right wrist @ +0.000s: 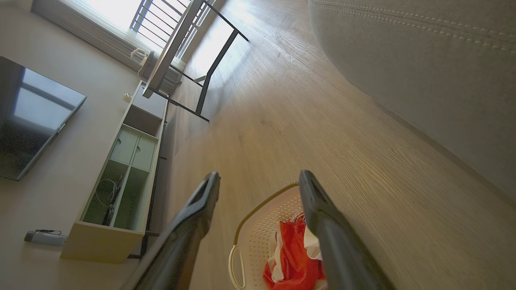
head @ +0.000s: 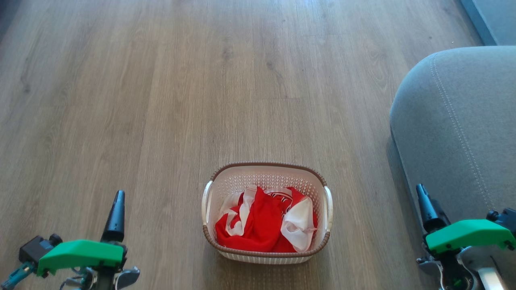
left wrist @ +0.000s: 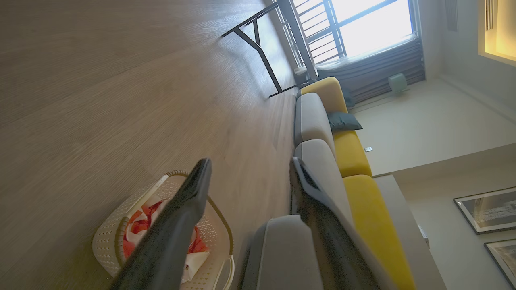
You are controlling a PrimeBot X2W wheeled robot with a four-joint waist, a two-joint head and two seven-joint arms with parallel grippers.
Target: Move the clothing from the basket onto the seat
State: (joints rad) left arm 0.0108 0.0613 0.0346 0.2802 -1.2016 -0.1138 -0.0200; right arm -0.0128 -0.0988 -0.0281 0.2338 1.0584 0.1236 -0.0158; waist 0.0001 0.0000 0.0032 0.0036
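The left gripper hangs over the wooden floor, well to the left of the basket. Its two dark fingers stand wide apart, with nothing between them. The basket stands on the floor, and the clothing, red with white parts, lies crumpled inside it. To the right of the basket, not touching it, is the grey seat. The right gripper is also well to the right of the basket, its fingers spread and empty.

Perforated plastic basket, matt wood-grain floor
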